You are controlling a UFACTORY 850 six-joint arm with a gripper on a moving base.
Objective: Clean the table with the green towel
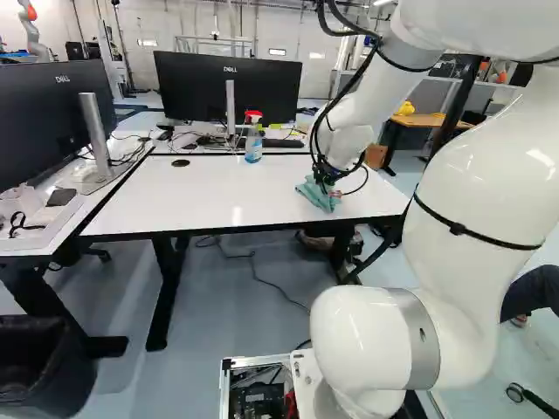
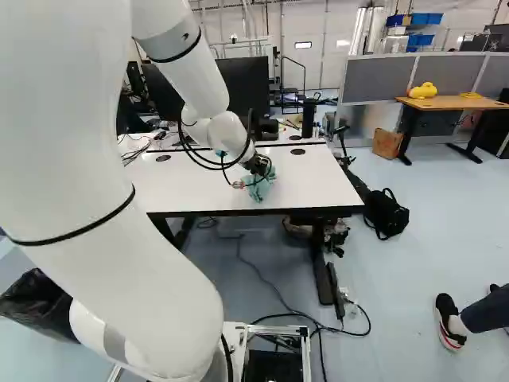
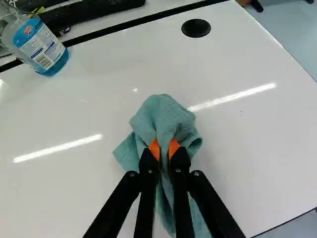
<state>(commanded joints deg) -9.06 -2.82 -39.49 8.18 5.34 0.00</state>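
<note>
White arm [image 1: 472, 192], gripper [image 2: 259, 165], green towel [image 3: 161, 116] pinched in it, table [image 1: 201, 196] beneath

Short white brand lettering is borne by two wide black monitors with grey stands in the left base view: it is set on the back of the one at the left [image 1: 35, 113], and on the back of the one beyond the white desk [image 1: 175, 196], above its stand [image 1: 231, 105]. A blue and white label [image 3: 43, 48] is carried by the clear spray bottle of blue liquid [image 3: 59, 64]; a red patch, a barcode and lines too fine to be read are printed there
</note>
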